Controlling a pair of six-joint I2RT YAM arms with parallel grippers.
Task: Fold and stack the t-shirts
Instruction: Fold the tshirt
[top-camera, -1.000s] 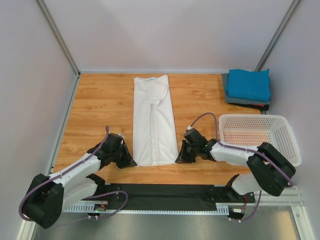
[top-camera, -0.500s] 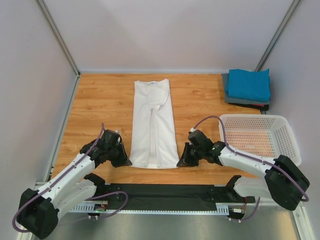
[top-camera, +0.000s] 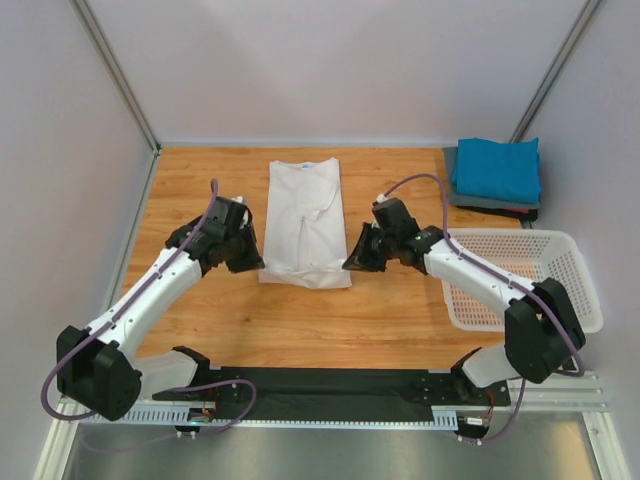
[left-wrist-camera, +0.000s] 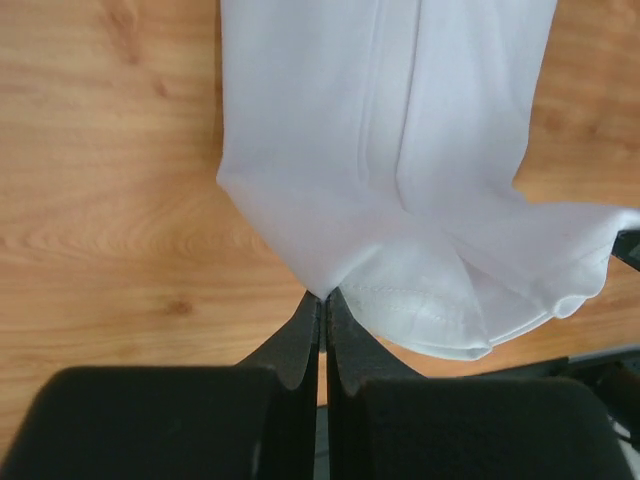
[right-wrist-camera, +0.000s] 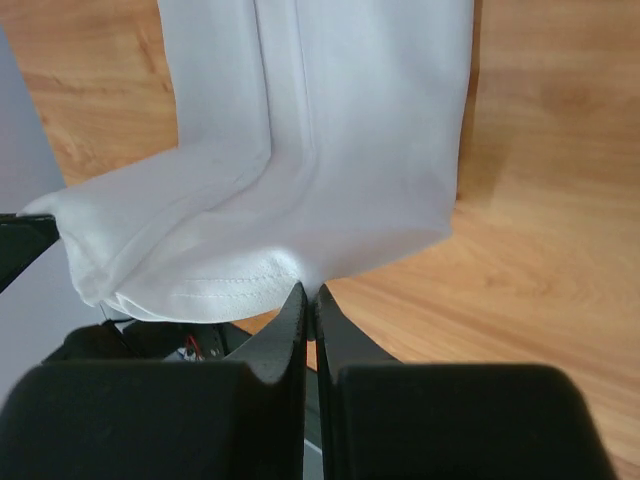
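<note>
Tabletop (top-camera: 400, 320) of orange wood grain under white t-shirt (top-camera: 305, 215), grey walls (top-camera: 330, 70) around.

Lab test cell: white panels (top-camera: 330, 70), alu frame posts (top-camera: 112, 70).

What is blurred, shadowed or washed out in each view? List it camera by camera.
Top external: even, soft light, all sharp, though the plain white cloth t-shirt shows little surface detail. Left wrist: the left gripper is blurred close to the lens, while the hem stitching is crisp. Right wrist: the right gripper is likewise soft, and the t-shirt's edge casts a faint shadow on the wooden table.
</note>
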